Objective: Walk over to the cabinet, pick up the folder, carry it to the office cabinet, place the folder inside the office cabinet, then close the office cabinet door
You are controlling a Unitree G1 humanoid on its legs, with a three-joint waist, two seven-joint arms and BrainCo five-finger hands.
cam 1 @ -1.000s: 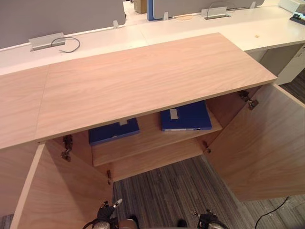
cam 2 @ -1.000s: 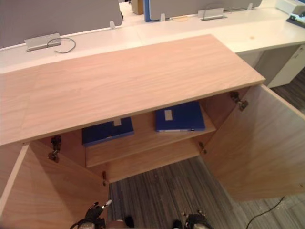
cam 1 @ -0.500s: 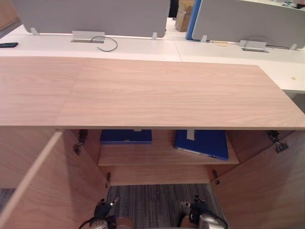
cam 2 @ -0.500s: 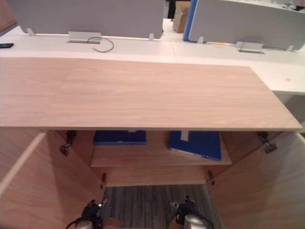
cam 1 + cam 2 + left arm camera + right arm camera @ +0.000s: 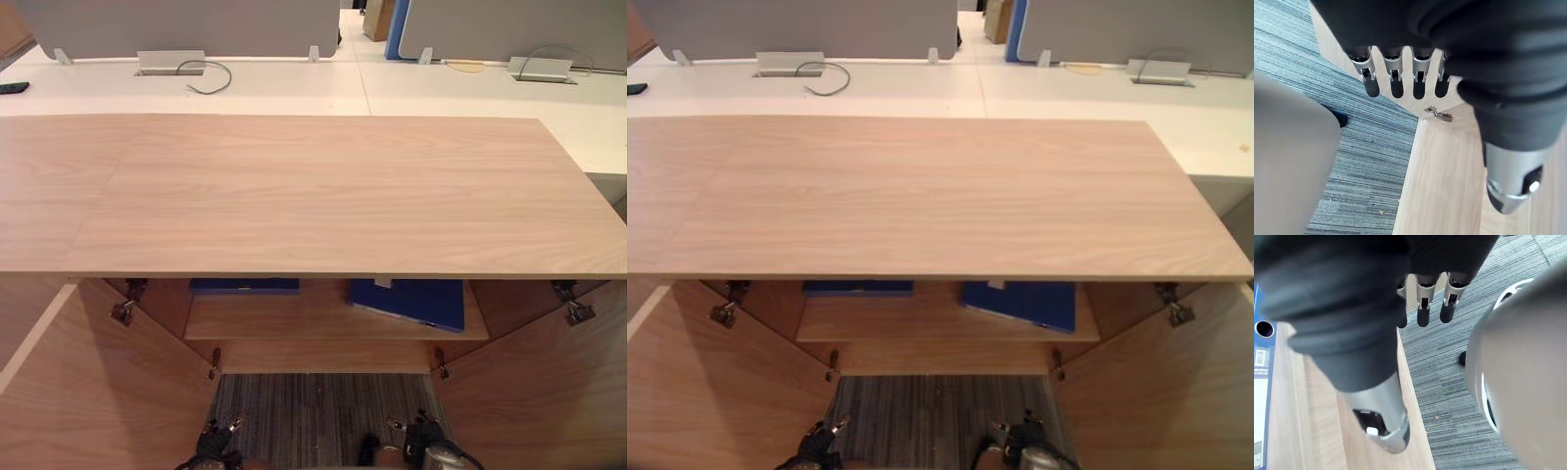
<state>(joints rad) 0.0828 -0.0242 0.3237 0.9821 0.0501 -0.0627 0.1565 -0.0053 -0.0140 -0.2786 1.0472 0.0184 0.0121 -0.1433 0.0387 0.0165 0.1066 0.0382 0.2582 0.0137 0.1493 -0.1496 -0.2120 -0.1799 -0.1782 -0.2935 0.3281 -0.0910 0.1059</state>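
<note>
We have the left door [image 5: 88, 392] and the right door [image 5: 549, 382] wide open, like walls on each side of us. The carpet [image 5: 313, 416] between them is free. The big top board [image 5: 313, 186] hangs over the shelf [image 5: 323, 313], so the way in is low. On the shelf, bare wood lies between the left blue folder [image 5: 245, 286] and the right blue folder [image 5: 411, 302].

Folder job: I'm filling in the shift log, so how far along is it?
Done: the robot stands at the open cabinet. In hand: nothing; left hand and right hand hang low, fingers straight. The left folder and right folder lie on its shelf, so I cannot tell whether one was already placed or awaits pickup. Left, at least: the left door and right door need closing.
</note>
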